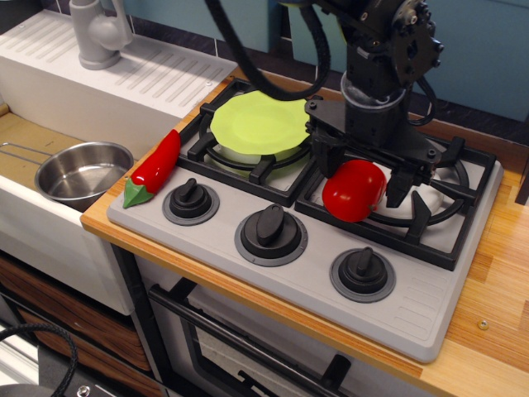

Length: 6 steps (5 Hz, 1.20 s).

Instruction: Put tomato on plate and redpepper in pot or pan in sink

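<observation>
Observation.image view, single angle over the worktop [488, 289].

- Gripper [361, 178]: black, pointing down above right-hand burner grate [430, 211]; fingers spread apart either side of tomato, not visibly clamped.
- Tomato [354, 189]: glossy red, between the fingers, at front-left of right grate; contact with grate not discernible.
- Plate [260, 124]: lime green, on left burner, toward back edge of worktop, just left of gripper; bare.
- Redpepper [155, 168]: long, red, green stem end forward; lying along left edge of worktop, beside the leftmost knob [191, 199].
- Pot [84, 173]: steel, in sink [50, 99], beyond left edge of worktop; nothing inside.
- Tap [97, 31]: grey, on ribbed draining board.
</observation>
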### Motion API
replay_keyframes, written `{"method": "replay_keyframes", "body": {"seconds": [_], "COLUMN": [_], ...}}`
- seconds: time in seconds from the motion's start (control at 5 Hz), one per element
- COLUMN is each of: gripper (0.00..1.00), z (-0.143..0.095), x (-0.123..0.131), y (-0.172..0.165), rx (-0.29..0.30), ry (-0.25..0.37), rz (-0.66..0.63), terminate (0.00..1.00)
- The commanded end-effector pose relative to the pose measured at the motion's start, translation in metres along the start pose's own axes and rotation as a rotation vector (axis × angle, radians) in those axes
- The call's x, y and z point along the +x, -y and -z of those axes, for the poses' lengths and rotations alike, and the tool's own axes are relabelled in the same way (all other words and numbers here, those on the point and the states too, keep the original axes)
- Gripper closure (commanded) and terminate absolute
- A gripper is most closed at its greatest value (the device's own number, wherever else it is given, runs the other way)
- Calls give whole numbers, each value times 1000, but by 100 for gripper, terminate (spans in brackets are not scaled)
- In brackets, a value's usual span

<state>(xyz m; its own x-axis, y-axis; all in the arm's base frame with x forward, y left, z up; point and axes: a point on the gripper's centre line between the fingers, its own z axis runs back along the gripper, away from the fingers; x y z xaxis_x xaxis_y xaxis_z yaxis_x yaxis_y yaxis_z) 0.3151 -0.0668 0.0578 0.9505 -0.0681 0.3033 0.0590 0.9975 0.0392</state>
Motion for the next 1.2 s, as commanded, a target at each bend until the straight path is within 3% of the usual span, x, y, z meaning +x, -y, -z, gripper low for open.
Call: {"method": "replay_keyframes", "body": {"seconds": [0.0,0.8,1.0], "gripper": [0,0,100], "z": [0,17,17], "x": [14,19,22], "y": [-1,-7,-4], "rx": [-25,-77,-66], "ry": [80,77,48], "rz": [7,1,-13], "terminate": [0,0,0]}}
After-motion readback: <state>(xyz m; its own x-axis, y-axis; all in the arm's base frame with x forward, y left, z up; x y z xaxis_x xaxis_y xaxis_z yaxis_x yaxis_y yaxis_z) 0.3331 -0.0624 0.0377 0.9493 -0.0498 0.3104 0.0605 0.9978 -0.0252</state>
